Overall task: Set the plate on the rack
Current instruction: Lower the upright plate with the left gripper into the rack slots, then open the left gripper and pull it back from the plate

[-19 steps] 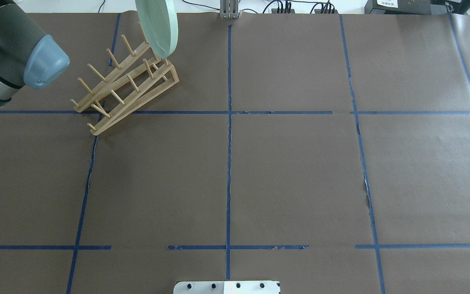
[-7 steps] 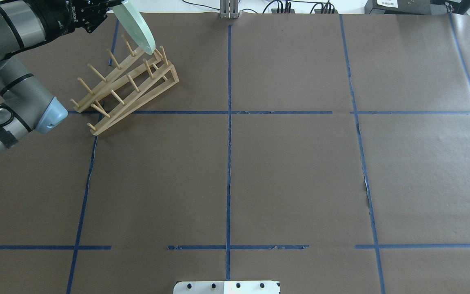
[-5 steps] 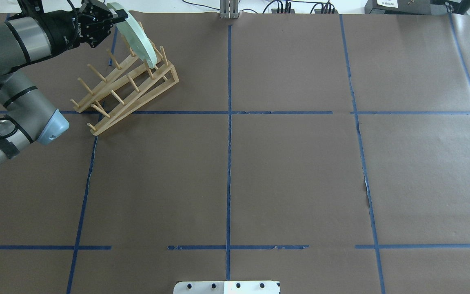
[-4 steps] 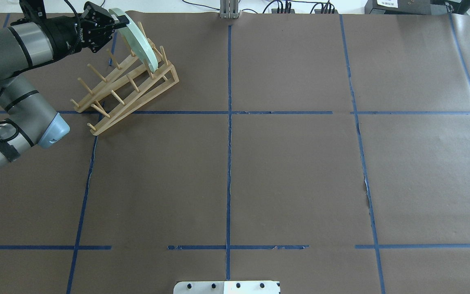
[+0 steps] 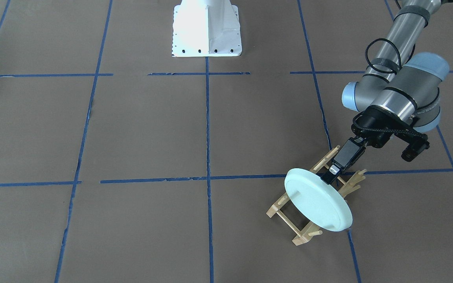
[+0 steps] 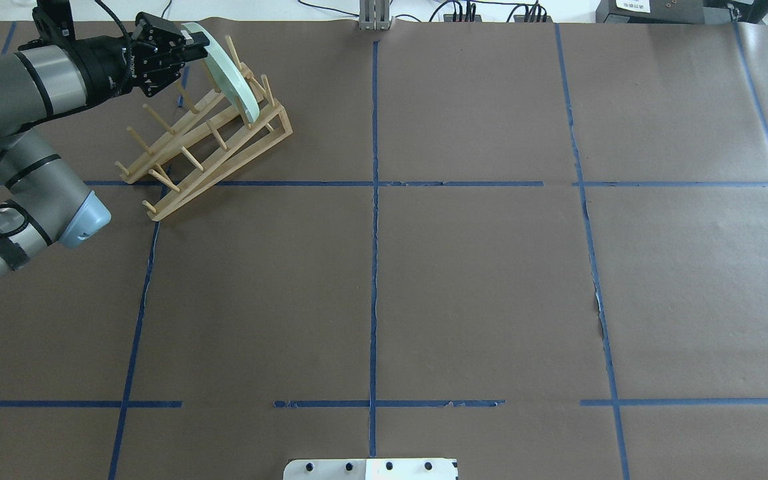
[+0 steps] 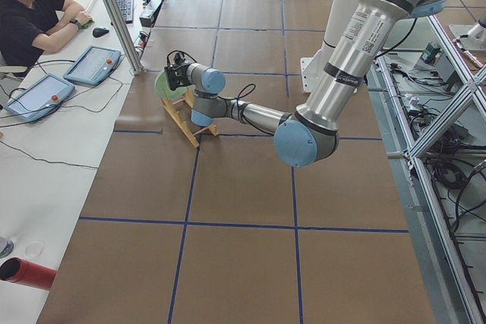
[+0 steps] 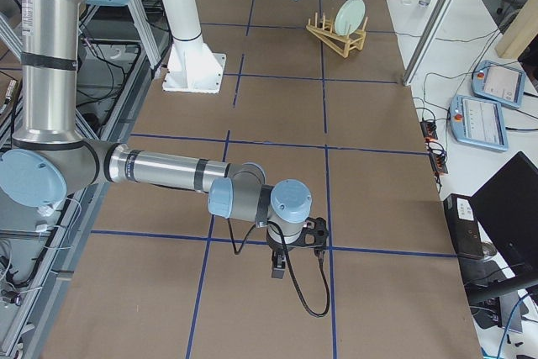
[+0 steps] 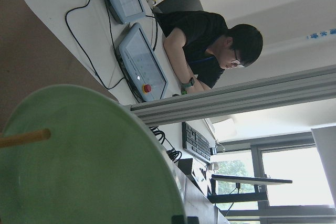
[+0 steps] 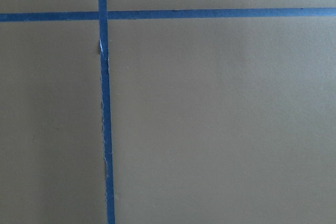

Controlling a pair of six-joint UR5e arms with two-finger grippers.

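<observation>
The pale mint-green plate (image 6: 232,75) stands on edge, tilted, between the pegs at the far end of the wooden rack (image 6: 187,157). My left gripper (image 6: 192,44) is starting to open at the plate's upper rim. In the front-facing view the plate (image 5: 316,198) shows its plain underside over the rack (image 5: 278,206), with the left gripper (image 5: 331,175) on its top edge. The left wrist view shows the plate (image 9: 79,171) and one peg (image 9: 23,138) against it. My right gripper (image 8: 282,263) shows only in the exterior right view, low over the table; I cannot tell its state.
The white robot base (image 5: 206,29) stands at the table's near middle. An operator (image 7: 34,13) sits at a desk with tablets beyond the far edge. An aluminium post (image 6: 375,17) stands at the far edge. Blue tape lines cross the brown paper.
The left arm has lowered the plate, turning it more edge-on, down between the rack's far pegs. In the last half second it sank only slightly.
</observation>
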